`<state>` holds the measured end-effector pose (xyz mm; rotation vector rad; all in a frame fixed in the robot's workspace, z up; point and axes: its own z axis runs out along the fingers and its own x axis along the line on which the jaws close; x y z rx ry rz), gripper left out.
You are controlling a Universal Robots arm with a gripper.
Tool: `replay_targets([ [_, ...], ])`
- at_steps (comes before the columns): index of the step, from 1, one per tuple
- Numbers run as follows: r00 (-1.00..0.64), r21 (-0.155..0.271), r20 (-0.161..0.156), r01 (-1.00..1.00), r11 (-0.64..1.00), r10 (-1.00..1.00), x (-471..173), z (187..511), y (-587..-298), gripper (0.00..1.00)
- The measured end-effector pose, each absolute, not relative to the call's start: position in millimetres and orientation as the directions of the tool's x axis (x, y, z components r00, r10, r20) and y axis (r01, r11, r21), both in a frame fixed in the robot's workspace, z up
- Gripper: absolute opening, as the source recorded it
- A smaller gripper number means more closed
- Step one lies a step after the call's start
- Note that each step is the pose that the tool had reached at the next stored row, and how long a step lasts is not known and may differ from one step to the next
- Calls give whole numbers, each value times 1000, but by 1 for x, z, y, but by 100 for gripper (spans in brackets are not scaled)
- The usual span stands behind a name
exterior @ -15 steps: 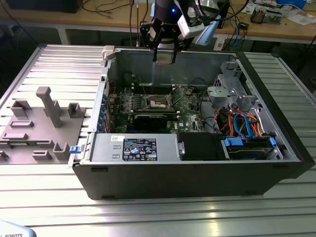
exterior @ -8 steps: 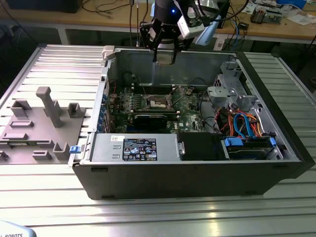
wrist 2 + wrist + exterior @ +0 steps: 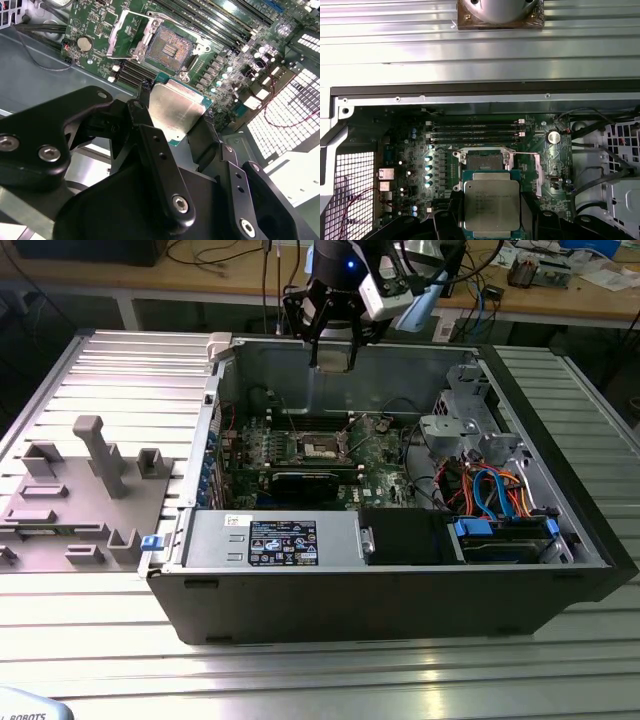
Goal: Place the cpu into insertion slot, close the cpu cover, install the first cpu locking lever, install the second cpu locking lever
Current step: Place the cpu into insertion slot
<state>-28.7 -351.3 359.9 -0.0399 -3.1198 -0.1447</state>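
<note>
- gripper (image 3: 334, 360) clamped on the cpu (image 3: 335, 352), hanging in the air above the open computer case (image 3: 350, 600), up near the case's far wall in the exterior view
- in the second wrist view, black fingers (image 3: 144, 92) press two opposite edges of the cpu (image 3: 177, 110); its metal top faces the camera and the green edge shows around it
- in the first wrist view it's the same grasp: the cpu (image 3: 491, 205) sits flat between the fingers (image 3: 454, 212), with grey print on its lid too small to read
- cpu touches nothing but the gripper and is well above the motherboard (image 3: 380, 475)
- cpu socket (image 3: 170, 48) is empty with its contact field bare; it also shows in the exterior view (image 3: 322, 447) and in the first wrist view (image 3: 482, 161), just beyond the held cpu
- cpu cover (image 3: 116, 35) is flipped open, a silvery frame swung off to one side of the socket and not over it
- can't tell how the locking levers stand
- memory slots (image 3: 475, 131) run in a row just beside the socket, on the side away from the gripper
- coin battery (image 3: 84, 44) sits on the board near the open cover
- case lies on its side on a ribbed metal table (image 3: 300, 680)
- grey fixture tray (image 3: 70, 500) sits on the table at the exterior view's left, well apart from the gripper
</note>
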Motion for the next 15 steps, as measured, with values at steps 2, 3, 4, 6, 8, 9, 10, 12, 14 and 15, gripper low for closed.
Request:
replay_targets([
  [2, -1000, 92, 19, 26, 995, 25, -29, 360, -351, 55],
  [3, -1000, 92, 19, 26, 995, 25, -29, 359, -351, 55],
  [4, -1000, 92, 19, 26, 995, 25, -29, 359, -351, 55],
  [6, -1000, 92, 19, 26, 995, 25, -29, 359, -351, 55],
  [8, -1000, 92, 19, 26, 995, 25, -29, 358, -351, 55],
  [9, -1000, 92, 19, 26, 995, 25, -29, 358, -351, 55],
  [10, -1000, 92, 19, 26, 995, 25, -29, 357, -351, 55],
  [12, -1000, 92, 19, 26, 995, 25, -29, 357, -351, 55],
  [14, -1000, 92, 19, 26, 995, 25, -29, 356, -351, 55],
  [15, -1000, 92, 19, 26, 995, 25, -29, 356, -351, 55],
])
